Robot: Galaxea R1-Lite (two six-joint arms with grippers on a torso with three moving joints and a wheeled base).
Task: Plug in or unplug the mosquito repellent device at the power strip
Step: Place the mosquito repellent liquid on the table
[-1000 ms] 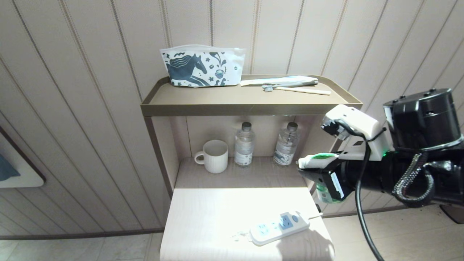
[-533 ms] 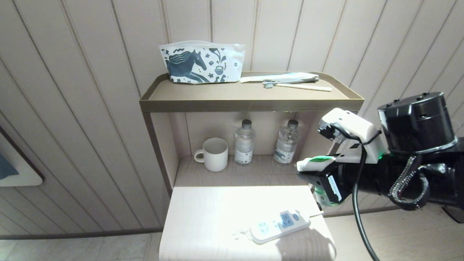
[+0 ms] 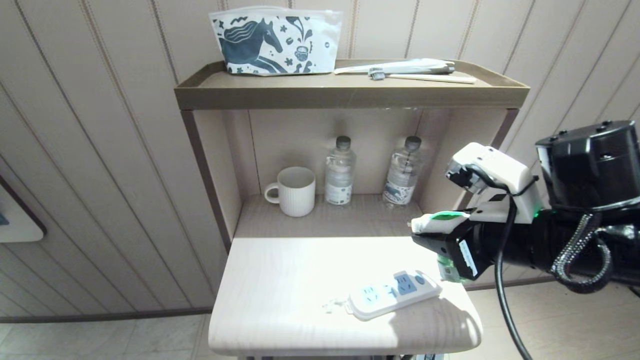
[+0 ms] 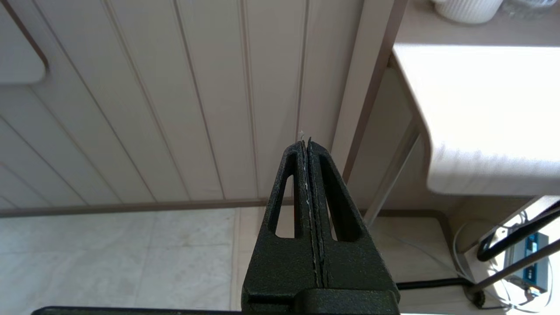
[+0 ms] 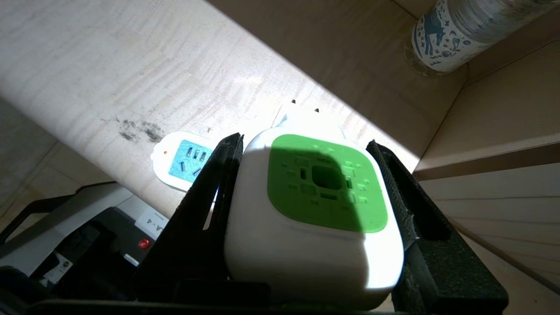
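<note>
I am in the carrying step: the mosquito repellent device (image 3: pixel 440 220) is in my right gripper (image 3: pixel 425 235), held in the air off the right edge of the small table (image 3: pixel 280 280), above and to the right of the power strip (image 3: pixel 395 294). It is not plugged in. My right jaws are pinching it by the two sides of its white head, spread about halfway by its width, with the green top face toward my wrist and the prongs pointing away from me. In the head view the green liquid bottle shows below my fingers (image 3: pixel 452 250).

The power strip lies flat near the table's front right corner, its pale blue socket faces up and all of them free. It lies at a slant across the table, button end away from me, and my device is near it but clearly apart from it.

I judge the next move calls for bringing the device over one socket face, turning the prongs to point straight down into it, matching the slots, then pressing down firmly. The strip is loose and light, so an angled push could slide it.

My left gripper (image 4: pixel 308 183) hangs beside the table's left side, higher than the tabletop, jaws pressed together and empty.
</note>
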